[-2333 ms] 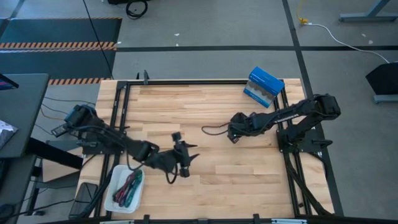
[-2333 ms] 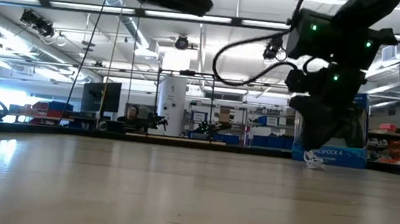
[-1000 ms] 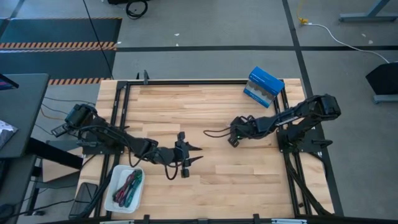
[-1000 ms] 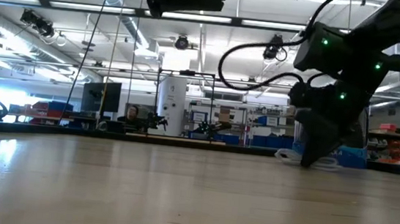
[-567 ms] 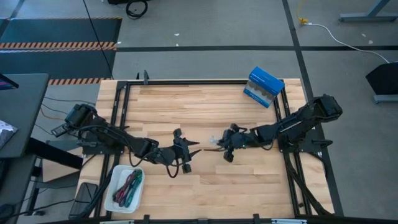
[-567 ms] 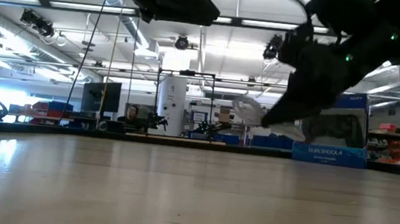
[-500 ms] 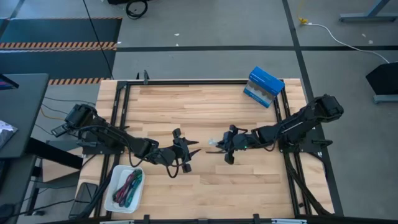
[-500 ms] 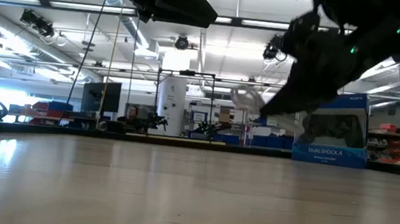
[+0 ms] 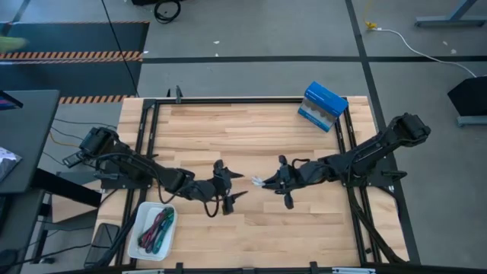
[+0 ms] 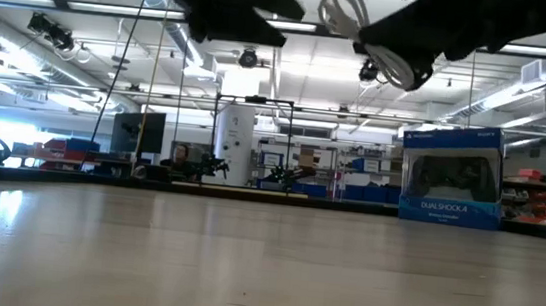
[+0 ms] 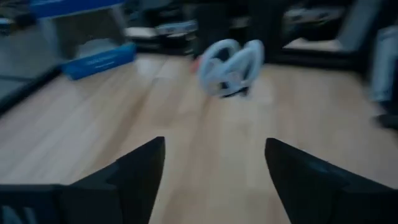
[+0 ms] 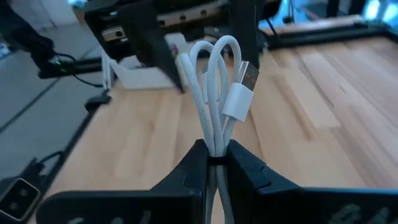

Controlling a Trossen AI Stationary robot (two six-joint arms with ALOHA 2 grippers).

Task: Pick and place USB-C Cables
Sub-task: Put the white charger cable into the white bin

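Overhead, the left gripper [image 9: 233, 186] stands wide just beside the right gripper [image 9: 266, 182], which pinches a white cable [image 9: 259, 182] above mid-table, other cables [image 9: 154, 228] lying in the tray [image 9: 143, 251]; low down, the cable [image 10: 366, 26] hangs aloft; the right wrist shows fingers [image 12: 198, 168] clamping its loops [image 12: 217, 99].

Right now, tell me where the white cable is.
The white cable is clamped in the right pincer, held above mid-table in the high view, facing the open left pincer.
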